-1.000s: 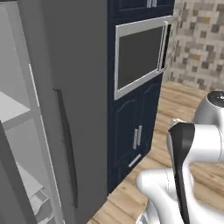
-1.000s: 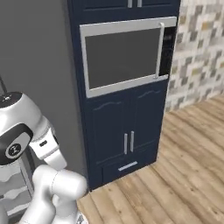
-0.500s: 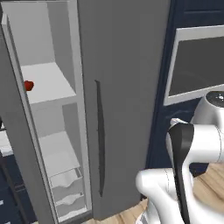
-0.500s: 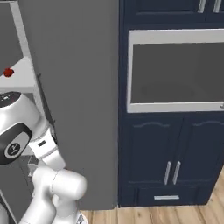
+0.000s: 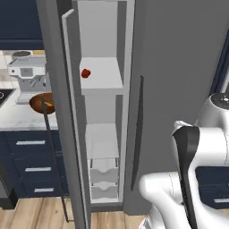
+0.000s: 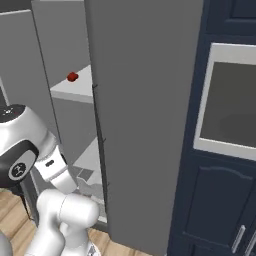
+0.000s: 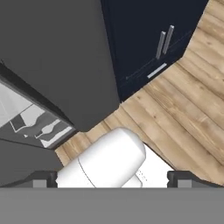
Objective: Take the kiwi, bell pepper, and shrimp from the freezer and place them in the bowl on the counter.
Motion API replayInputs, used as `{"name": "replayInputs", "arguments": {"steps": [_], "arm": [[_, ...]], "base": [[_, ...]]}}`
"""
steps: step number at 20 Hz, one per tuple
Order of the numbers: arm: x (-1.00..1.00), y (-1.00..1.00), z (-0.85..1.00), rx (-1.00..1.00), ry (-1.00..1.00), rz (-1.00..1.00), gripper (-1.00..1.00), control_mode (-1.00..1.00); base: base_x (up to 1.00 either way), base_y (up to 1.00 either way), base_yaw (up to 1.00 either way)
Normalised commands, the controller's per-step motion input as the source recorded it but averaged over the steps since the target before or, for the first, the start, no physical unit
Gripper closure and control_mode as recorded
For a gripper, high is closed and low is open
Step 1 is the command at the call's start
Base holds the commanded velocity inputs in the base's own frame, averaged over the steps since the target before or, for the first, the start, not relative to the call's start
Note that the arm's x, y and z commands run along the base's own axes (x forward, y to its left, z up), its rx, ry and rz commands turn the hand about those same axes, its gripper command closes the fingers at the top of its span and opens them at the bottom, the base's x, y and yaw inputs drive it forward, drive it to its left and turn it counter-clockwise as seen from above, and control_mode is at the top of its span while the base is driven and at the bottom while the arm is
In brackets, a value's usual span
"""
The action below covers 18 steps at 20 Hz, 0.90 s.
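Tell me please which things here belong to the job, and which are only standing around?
Belong to the job:
- bell pepper on the freezer shelf
- bowl, holding an orange bit, perhaps the shrimp
- counter

Just standing around:
- coffee machine on the counter
- built-in oven
- navy drawers

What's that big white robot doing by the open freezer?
It is facing the tall grey freezer, whose door stands open, and isn't handling anything. A small glossy red bell pepper sits on a white shelf inside. Off to the left, a round reddish-brown bowl waits on the white marbled counter, with something small and orange at its rim. The robot's claw is open and empty, pointing down at the wooden floor.
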Motion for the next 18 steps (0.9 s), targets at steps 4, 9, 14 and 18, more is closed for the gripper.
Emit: {"name": "replayInputs", "arguments": {"steps": [4,9,14,18], "arm": [[0.00,0.00,0.00,0.00,0.00,0.00,-1.00,1.00],[0.00,0.00,0.00,0.00,0.00,0.00,-1.00,1.00],[0.00,0.00,0.00,0.00,0.00,0.00,-1.00,1.00],[0.00,0.00,0.00,0.00,0.00,0.00,-1.00,1.00]], "base": [[0.00,0.00,0.09],[-0.02,0.08,0.36],[0.15,0.01,0.21],[0.36,0.29,0.00]]}}
